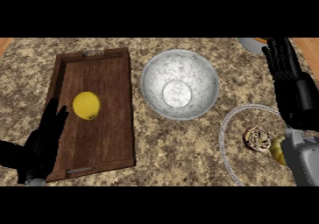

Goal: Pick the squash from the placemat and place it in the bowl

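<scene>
Bare counter (181, 144) below bowl (180, 84)

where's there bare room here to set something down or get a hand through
Free: the wooden tray below the yellow lemon; the counter below the bowl. Crowded: right side, where the right hand hangs over the plate holding a donut.

I had one view only, from the head, looking steeply down and close on the counter (188, 144), forearms entering from its near edge.

no readable txt, no labels, no nos.
</scene>
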Controlling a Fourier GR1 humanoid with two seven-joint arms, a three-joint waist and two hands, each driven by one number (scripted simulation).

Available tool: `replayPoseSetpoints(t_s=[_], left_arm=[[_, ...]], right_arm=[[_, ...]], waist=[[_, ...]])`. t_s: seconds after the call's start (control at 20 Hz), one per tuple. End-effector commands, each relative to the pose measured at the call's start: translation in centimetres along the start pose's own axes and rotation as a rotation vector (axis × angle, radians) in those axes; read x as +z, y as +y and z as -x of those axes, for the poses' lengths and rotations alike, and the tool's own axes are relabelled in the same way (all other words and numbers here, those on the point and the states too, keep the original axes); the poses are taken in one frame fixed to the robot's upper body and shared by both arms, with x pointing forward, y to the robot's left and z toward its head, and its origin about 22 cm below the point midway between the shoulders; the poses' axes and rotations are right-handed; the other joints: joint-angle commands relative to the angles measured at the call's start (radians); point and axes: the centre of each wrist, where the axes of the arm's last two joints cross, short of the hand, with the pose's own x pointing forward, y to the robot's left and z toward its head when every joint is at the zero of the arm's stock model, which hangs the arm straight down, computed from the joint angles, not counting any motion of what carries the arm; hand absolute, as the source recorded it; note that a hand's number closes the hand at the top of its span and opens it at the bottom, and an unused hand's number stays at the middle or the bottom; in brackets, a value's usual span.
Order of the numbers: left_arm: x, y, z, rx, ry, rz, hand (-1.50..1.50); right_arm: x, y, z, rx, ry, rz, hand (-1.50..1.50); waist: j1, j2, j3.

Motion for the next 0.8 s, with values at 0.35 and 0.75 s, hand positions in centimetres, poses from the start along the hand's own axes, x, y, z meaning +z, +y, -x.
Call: replayPoseSetpoints(t_s=[0.35, 0.75], left_arm=[[-4.1, 2.4, -6.6, -0.079, -0.326, 0.005, 0.0], [-6.3, 4.8, -7.2, -0.064, -0.322, -0.006, 0.0]], right_arm=[[1.2, -2.1, 6.2, 0.653, 0.402, 0.016, -1.5], [5.0, 8.4, 5.4, 0.848, 0.34, 0.069, -1.5]], waist=[[-0.005, 0.002, 0.015], [-0.019, -0.012, 0.026]])
